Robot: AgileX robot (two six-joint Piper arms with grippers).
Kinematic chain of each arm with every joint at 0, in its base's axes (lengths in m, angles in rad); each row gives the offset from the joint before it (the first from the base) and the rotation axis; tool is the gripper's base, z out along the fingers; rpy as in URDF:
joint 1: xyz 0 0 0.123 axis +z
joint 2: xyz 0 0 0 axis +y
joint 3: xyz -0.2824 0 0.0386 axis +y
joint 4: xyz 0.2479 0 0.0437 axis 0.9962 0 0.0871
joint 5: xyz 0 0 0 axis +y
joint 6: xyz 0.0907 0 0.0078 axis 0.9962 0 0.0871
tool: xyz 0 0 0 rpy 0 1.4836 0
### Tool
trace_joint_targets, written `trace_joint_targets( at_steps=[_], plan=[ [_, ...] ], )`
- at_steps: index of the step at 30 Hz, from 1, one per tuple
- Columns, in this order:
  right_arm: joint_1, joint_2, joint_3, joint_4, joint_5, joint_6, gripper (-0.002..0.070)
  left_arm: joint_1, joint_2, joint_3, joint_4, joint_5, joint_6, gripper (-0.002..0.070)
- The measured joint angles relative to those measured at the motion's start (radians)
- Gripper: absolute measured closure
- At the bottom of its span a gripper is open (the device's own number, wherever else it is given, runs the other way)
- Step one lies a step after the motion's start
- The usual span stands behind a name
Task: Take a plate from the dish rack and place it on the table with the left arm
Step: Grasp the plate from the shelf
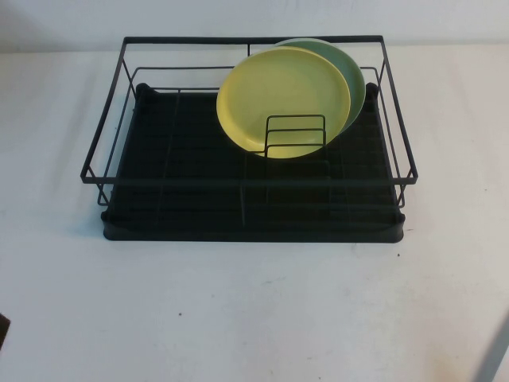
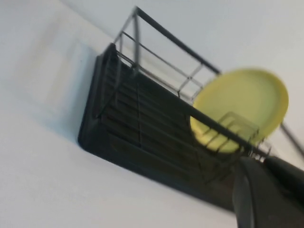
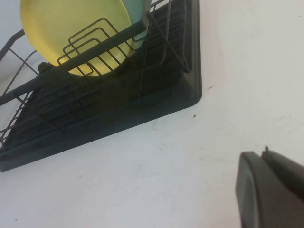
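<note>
Pale-yellow plate (image 1: pixel 278 99) standing upright in the wire holder of the dish rack (image 1: pixel 238 203).
A blue-green plate (image 1: pixel 355 83) is leaning behind it. Left gripper (image 2: pixel 266 194) and right gripper (image 3: pixel 270 190) are hovering over the white surface (image 1: pixel 254 318), well apart from the rack; both are shut.

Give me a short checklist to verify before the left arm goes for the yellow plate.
1. Yellow plate upright in the wire plate holder: ok.
2. Yellow plate is in front of the blue-green plate, reachable first: ok.
3. White table in front of the dish rack bare for placing: ok.
4. Left tool apart from the rack: ok; open: no.
5. Right tool over the table, off the rack: ok.
</note>
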Motion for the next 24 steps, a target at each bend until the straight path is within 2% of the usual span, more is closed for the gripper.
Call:
trace_joint_targets(
  at_steps=[6, 11, 16, 24],
  plan=[
    [0.0, 0.0, 0.0, 0.0, 0.0, 0.0, 0.0696, 0.0, 0.254, -0.397, 0.109, 0.372, 0.316, 0.0678],
    [0.0, 0.0, 0.0, 0.0, 0.0, 0.0, 0.0696, 0.0, 0.546, -0.709, 0.072, 0.563, 0.593, 0.0678],
    [0.0, 0.0, 0.0, 0.0, 0.0, 0.0, 0.0696, 0.0, 0.813, -0.915, 0.023, 0.604, 0.824, 0.0678],
    [0.0, 0.0, 0.0, 0.0, 0.0, 0.0, 0.0696, -0.013, 1.2, -1.102, -0.146, 0.6, 1.132, 0.0665]
  ],
)
